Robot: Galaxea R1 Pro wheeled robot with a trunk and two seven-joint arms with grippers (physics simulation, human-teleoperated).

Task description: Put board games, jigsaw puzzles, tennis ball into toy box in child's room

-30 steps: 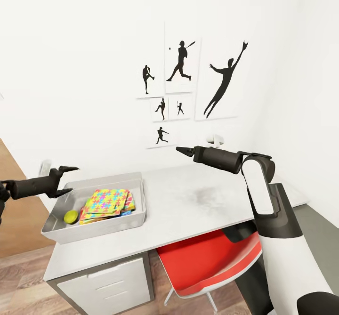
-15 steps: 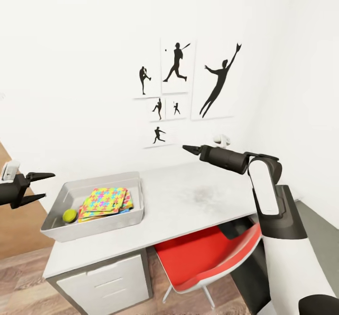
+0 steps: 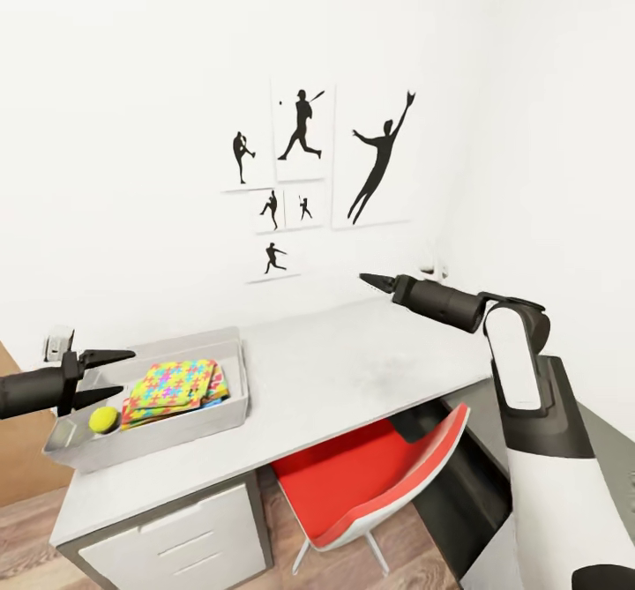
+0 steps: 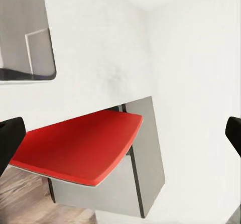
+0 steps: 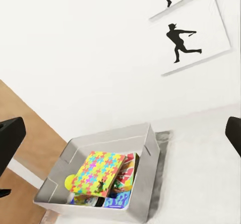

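Observation:
The light grey toy box [image 3: 231, 400] stands on the left end of the table [image 3: 353, 369]. Inside it a jigsaw puzzle [image 3: 172, 381] lies on top of a stack of flat toys, and the tennis ball [image 3: 103, 419] rests beside them. The right wrist view shows the puzzle [image 5: 98, 171], printed game boxes [image 5: 126, 176] under it and the ball [image 5: 69, 182]. My left gripper [image 3: 126, 371] is open and empty by the box's left end. Open too, my right gripper [image 3: 375, 282] hovers over the table's far right side and holds nothing.
A red chair [image 3: 370, 471] is tucked under the table, also seen in the left wrist view as a red chair [image 4: 75, 148]. A white drawer unit [image 3: 176, 537] sits below the box. Black sports prints [image 3: 304, 158] hang on the white wall. A wood-plank floor [image 3: 26, 528] lies at the left.
The whole view has shifted, so table, box and prints now sit further left. The left gripper stays open near the box's left end. The right arm now sits a little further right in the view.

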